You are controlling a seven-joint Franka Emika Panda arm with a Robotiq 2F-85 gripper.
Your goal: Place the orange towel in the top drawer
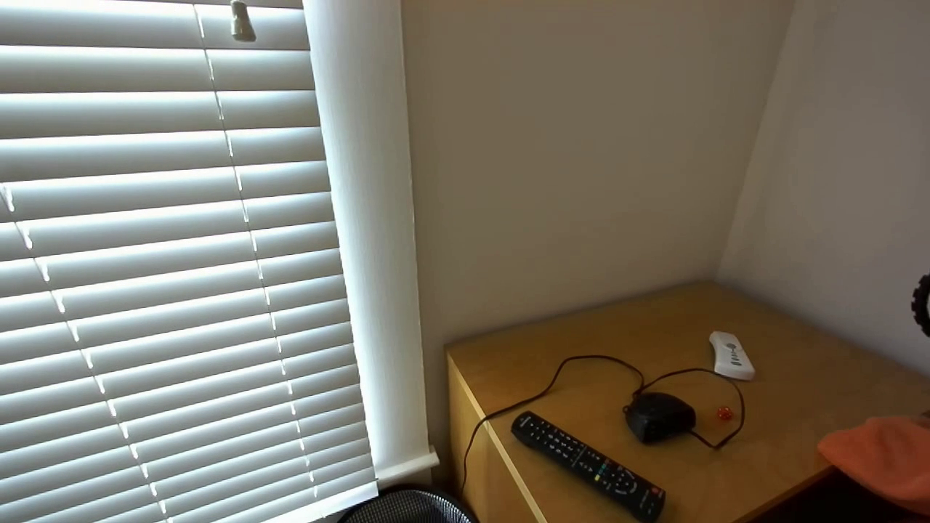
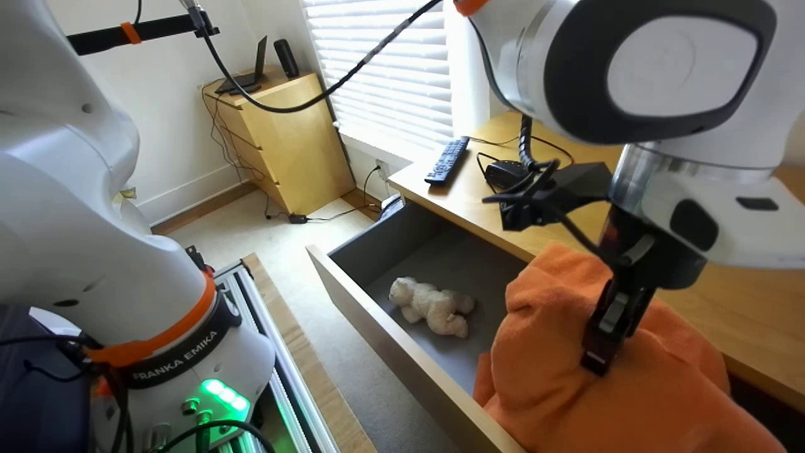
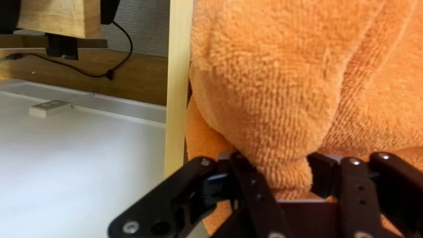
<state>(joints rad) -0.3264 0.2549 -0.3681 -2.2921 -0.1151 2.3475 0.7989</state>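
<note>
Wooden dresser (image 1: 814, 374), pincer (image 3: 280, 170) part-closed, clutching towel (image 3: 271, 86)

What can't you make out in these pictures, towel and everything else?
Whether the towel touches the drawer floor: hidden by its own folds, in an exterior view.
Towel's full outline: cut off by edges in all three views.
Button labels on the remote: too small in both exterior views.
Lower part of the basket: cut off by an exterior view's bottom edge.
</note>
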